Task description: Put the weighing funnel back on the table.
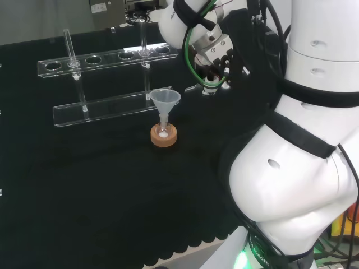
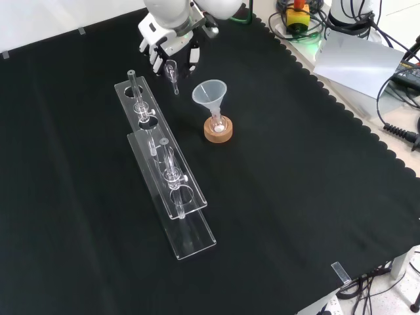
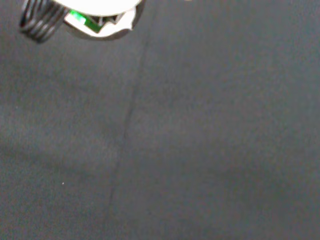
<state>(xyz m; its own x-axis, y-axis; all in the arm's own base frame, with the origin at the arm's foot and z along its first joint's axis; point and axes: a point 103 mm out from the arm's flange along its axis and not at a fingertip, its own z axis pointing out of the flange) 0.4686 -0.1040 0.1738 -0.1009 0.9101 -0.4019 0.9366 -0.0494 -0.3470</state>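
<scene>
Weighing funnel (image 2: 172, 71): from the front view I see it caught between the fingers (image 2: 157, 55) of the hand (image 2: 172, 41), its bowl tucked up under the palm and its short stem pointing down and away from the wrist. I read the hand as closed round it, with fingers curled on either side. The stem tip is clear of the black cloth (image 2: 295, 197).

In the head view the hand (image 1: 216, 61) hangs below the white arm, fingers pointing down. The clear piece is hard to pick out there.

Just beside the hand, on the finger side, sits the near end of the clear tube rack (image 2: 164, 164), which runs away from the hand. A little farther from the fingertips stands the funnel (image 2: 210, 95), mouth up, with its stem in a small flask (image 2: 217, 123) on a cork ring (image 2: 218, 133), apart from the hand.

My wrist view looks past the palm onto bare cloth with a faint crease (image 3: 127, 125).
</scene>
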